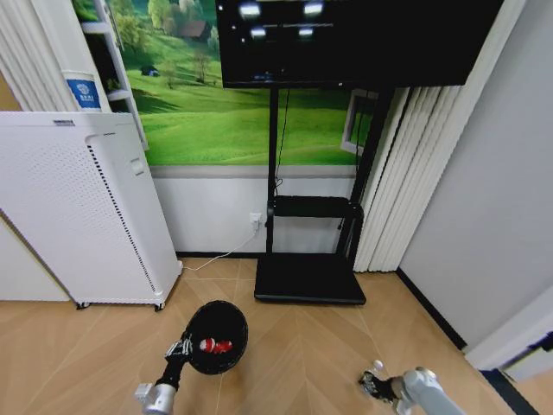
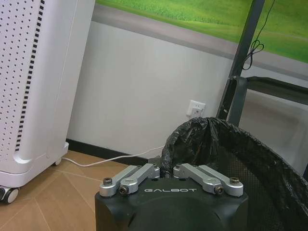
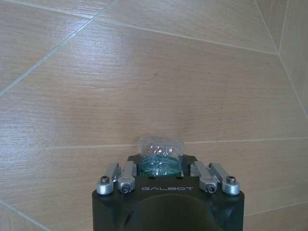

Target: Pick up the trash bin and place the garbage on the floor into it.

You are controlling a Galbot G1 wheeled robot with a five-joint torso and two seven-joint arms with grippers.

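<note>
**Bin held, right gripper closing on a bottle**

You have the bin (image 1: 216,337) at lower centre of the head view, its rim pinched by the left gripper (image 1: 179,349). In the left wrist view the fingers (image 2: 138,175) are closed on the black liner at the rim (image 2: 211,127), which keeps the mouth open and tilted toward the robot, likely so litter can be dropped in. A red-and-white piece (image 1: 215,346) already lies inside.

Your right gripper (image 1: 373,386) sits at lower right of the head view, low over the wood floor (image 1: 302,354) and well apart from the bin. In the right wrist view its fingers (image 3: 126,174) are closing around a crumpled clear-and-green bottle (image 3: 160,154), which sticks out forward between them. By the look of it this piece is being grasped and not yet binned.

The word "GALBOT" reads on both gripper bodies. The white perforated appliance (image 1: 78,207) at left carries a small label too fine to read; on top of it a paper cup's blue label is also illegible.
</note>
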